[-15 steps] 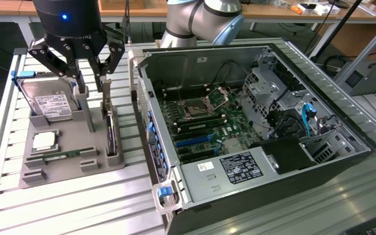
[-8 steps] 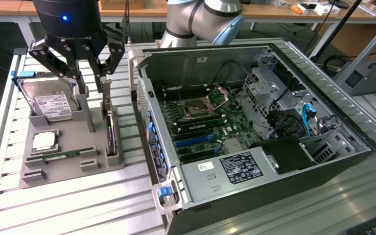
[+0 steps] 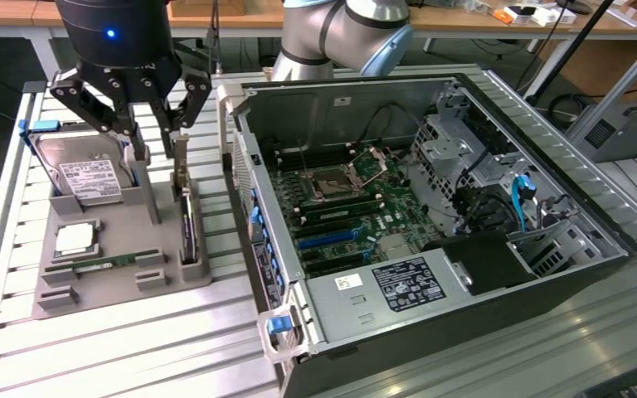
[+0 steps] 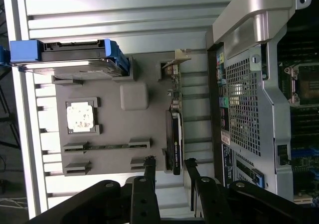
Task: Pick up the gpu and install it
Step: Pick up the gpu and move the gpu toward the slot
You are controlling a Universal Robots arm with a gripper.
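Dark thin flat gpu card with silver end bracket (image 3: 188, 224) stands on edge in grey moulded tray (image 3: 130, 234), ungrasped. Black gripper (image 3: 155, 146) hovers above, jaws partly open. Pickup and install both outstanding.

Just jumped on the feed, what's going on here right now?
The arm's gripper hangs open above the grey parts holder, with its fingers still above the gpu. The gpu stands on edge in its slot in the holder and has not yet been lifted. The open computer case sits beside the holder.
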